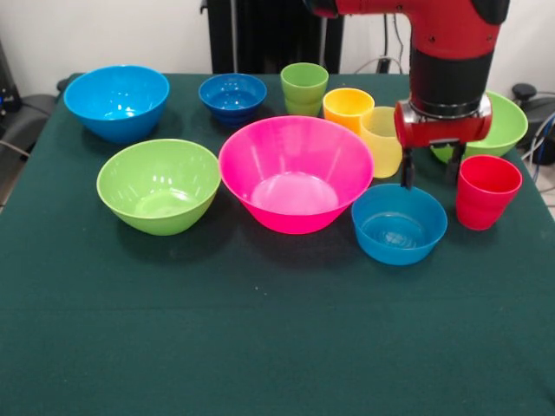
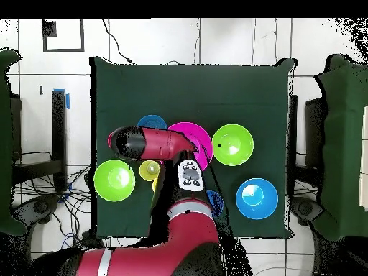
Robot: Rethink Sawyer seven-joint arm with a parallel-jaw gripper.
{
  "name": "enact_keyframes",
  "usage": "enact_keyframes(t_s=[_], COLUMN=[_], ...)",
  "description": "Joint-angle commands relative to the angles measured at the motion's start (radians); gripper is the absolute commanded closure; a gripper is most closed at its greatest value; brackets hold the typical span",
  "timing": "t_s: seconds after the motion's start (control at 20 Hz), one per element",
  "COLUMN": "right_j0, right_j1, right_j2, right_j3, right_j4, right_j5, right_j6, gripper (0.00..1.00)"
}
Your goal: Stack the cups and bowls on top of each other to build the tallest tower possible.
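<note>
Every glossy plastic bowl and ribbed cup stands separately on the green desk [image 1: 260,347]; nothing stacked; empty claw [image 1: 431,176], prongs apart, hovers above the small light-blue bowl [image 1: 399,224].

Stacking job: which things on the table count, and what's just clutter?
For the job:
pink bowl
two green bowls
big blue bowl
dark blue bowl
light blue bowl
green cup
orange cup
yellow cup
red cup
claw, open

Lying about:
cables on the floor
</note>
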Motion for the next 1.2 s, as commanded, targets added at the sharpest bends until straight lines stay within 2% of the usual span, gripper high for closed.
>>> enact_keyframes(t_s=[0.05,0.35,1.2], right_j0=[0.033,0.033,0.058], right_j1=[0.072,0.111,0.150], right_j2=[0.036,0.032,0.000], right_j3=[-0.078,-0.097,-0.135], right_j4=[-0.064,-0.060,-0.056], right_j5=[-0.107,-0.143,-0.164], right_j6=[0.094,0.089,0.096], gripper=[0.00,0.00,0.00])
